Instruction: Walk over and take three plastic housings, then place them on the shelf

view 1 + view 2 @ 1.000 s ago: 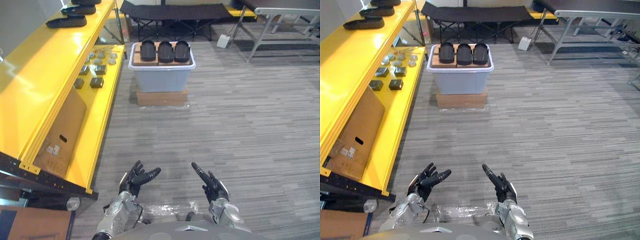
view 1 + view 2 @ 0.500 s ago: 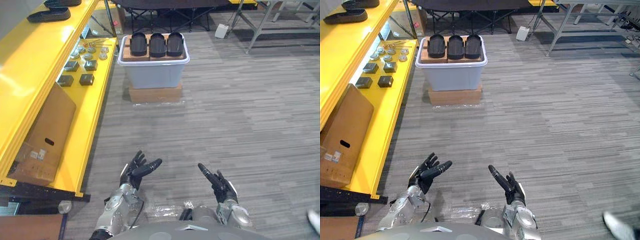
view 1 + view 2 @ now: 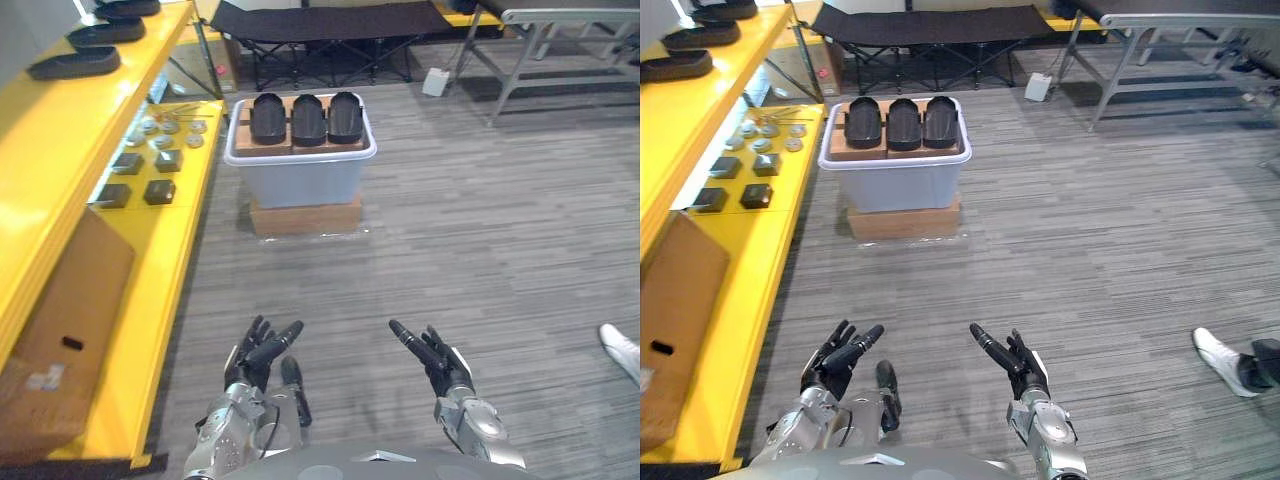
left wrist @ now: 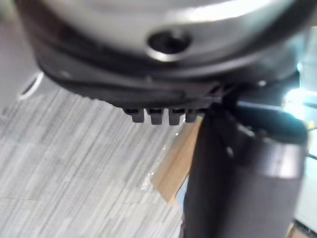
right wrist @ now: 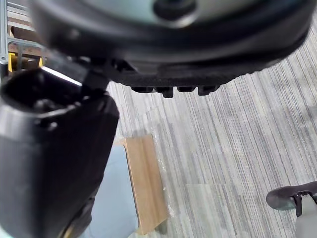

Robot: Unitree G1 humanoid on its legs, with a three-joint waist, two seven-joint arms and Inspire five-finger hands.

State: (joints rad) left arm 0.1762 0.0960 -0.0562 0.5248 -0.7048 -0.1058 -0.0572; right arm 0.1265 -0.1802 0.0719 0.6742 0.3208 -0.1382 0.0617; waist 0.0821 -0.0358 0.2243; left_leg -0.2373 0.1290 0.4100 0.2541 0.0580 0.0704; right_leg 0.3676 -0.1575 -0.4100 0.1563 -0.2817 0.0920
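Note:
Three black plastic housings (image 3: 308,119) lie side by side on cardboard on top of a pale grey tub (image 3: 300,182), a few steps ahead on the floor. The tub stands on a flat brown box (image 3: 306,216). My left hand (image 3: 258,352) and right hand (image 3: 436,363) are held low in front of me, both open with straight fingers and nothing in them, far short of the tub. A yellow shelf (image 3: 60,150) runs along my left, and more black housings (image 3: 74,64) rest on its upper board at the far end.
The shelf's lower board (image 3: 170,250) carries several small dark and metal parts (image 3: 145,178) and a cardboard box (image 3: 60,340). A black folding cot (image 3: 330,20) and a grey metal table (image 3: 1185,18) stand at the back. A person's white shoe (image 3: 1220,354) is at right.
The whole view has shifted as I walk, and the tub sits a little nearer. A person's shoe has come into view at the right. Both hands stay open and empty.

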